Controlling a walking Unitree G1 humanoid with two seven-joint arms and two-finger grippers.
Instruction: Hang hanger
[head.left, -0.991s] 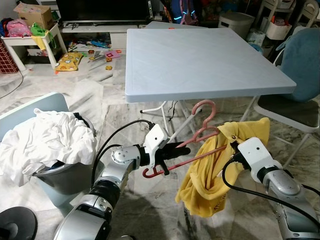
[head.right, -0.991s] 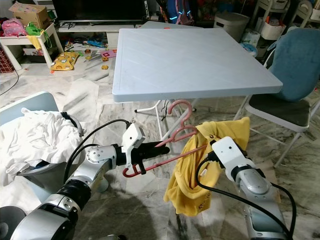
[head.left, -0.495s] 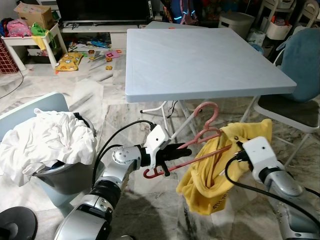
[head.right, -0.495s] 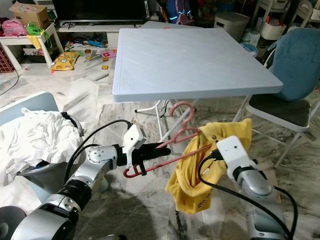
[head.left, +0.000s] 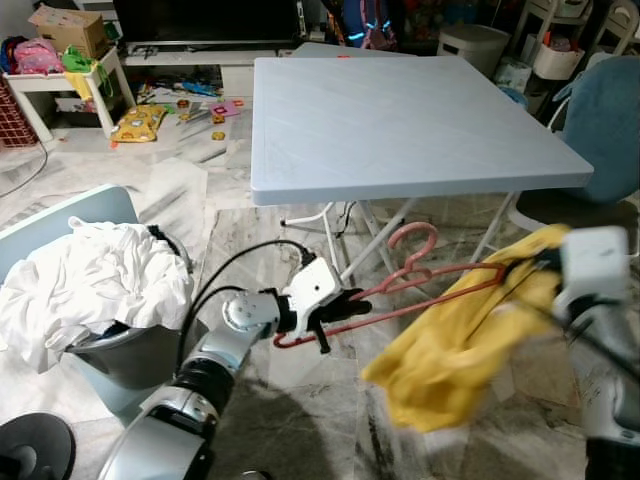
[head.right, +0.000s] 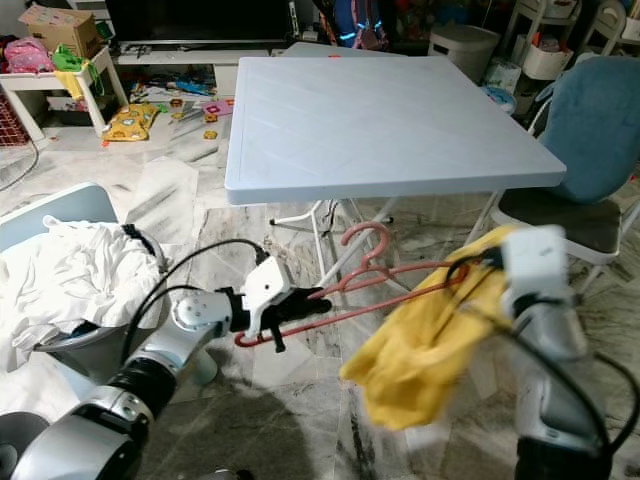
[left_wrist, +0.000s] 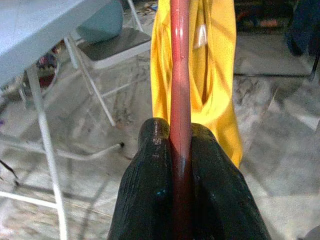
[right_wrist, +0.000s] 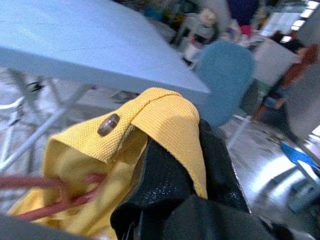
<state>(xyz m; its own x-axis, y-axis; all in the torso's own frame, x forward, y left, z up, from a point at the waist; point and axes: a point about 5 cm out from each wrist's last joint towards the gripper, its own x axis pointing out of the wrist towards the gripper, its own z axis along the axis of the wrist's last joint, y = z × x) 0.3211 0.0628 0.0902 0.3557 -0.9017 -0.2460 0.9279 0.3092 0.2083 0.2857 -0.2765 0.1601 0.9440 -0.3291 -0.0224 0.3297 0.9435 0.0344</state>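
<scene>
At the lower centre of the head views, the left gripper (head.left: 345, 303) has its jaws clenched on one end of the red hanger (head.left: 430, 283), which stretches across in mid-air below the front edge of the pale blue table (head.left: 400, 110). At the right edge, the right gripper (right_wrist: 172, 165) grasps the yellow shirt (head.left: 460, 345), blurred, hanging behind the hanger's far end. A bin of white laundry (head.left: 90, 285) sits at lower left.
</scene>
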